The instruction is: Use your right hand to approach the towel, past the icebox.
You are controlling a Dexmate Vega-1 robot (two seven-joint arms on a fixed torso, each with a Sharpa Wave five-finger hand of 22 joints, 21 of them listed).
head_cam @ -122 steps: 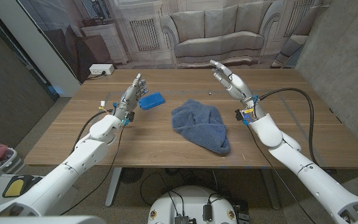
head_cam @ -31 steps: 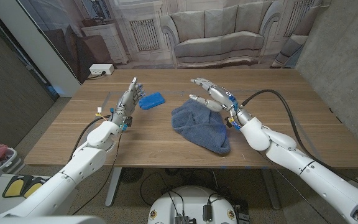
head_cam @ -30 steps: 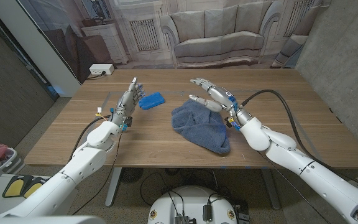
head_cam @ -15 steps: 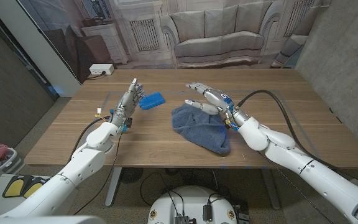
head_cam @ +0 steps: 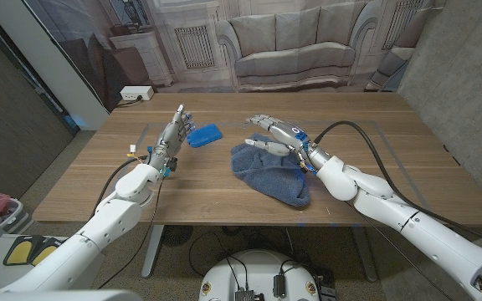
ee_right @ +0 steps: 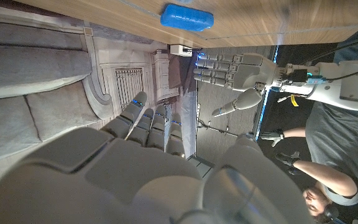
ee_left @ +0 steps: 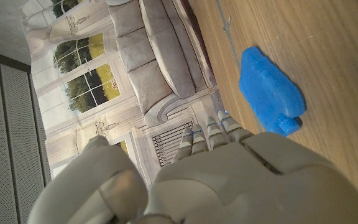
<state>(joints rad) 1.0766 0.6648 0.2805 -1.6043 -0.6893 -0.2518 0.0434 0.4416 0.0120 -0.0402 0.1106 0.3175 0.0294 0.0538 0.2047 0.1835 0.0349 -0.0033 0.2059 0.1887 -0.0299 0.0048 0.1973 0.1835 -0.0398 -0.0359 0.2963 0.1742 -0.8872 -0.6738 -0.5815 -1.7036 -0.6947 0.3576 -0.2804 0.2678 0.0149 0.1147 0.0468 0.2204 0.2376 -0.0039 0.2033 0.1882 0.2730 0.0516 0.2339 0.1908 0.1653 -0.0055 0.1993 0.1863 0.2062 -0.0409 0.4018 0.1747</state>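
No text, label, brand, number or sign can be read in any view

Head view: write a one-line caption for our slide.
Right hand open above the blue towel; left hand open beside the blue icebox.

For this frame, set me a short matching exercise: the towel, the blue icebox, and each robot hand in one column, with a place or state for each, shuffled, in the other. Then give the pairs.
Column one:
1. towel
2. icebox
3. left hand
4. right hand

Column two:
A. open, fingers spread above the towel's far edge
B. small bright blue block lying on the wood
C. crumpled dark blue heap at mid-table
D. open, upright beside the icebox, holding nothing

Pairs: 1-C, 2-B, 3-D, 4-A
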